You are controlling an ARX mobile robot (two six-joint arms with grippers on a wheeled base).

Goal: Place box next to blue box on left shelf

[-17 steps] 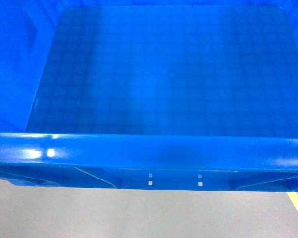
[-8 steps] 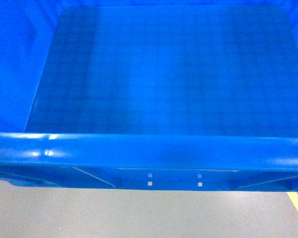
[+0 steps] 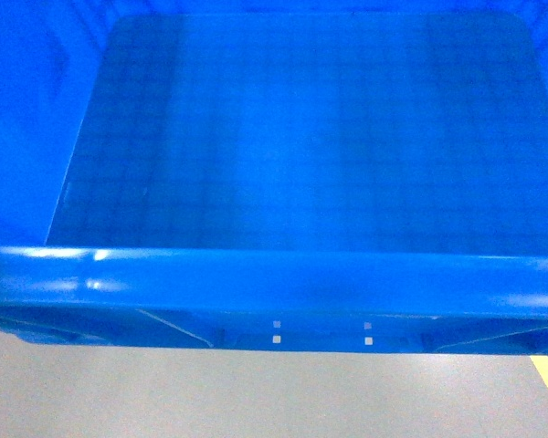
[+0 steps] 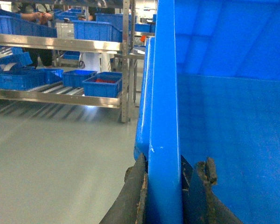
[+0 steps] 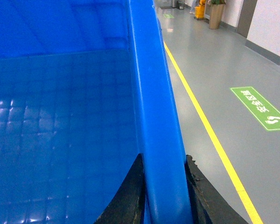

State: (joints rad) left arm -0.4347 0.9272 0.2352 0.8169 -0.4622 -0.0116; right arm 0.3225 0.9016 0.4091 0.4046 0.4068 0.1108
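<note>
You have the box (image 3: 301, 137) pinched by both rims, left gripper (image 4: 163, 186) and right gripper (image 5: 163, 186) closed on them, with the shelf (image 4: 60, 91) at ten o'clock unreached.

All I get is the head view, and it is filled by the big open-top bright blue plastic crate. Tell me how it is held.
Observer: The left gripper clamps the big open-top bright blue plastic crate by its left rim.
Operator: Report the other side.
Observer: The right gripper pinches the right rim likewise.
Operator: Look for the rack.
Observer: The left wrist view shows a metal-railed roller shelf across the grey floor, with smaller blue crates on it.
</note>
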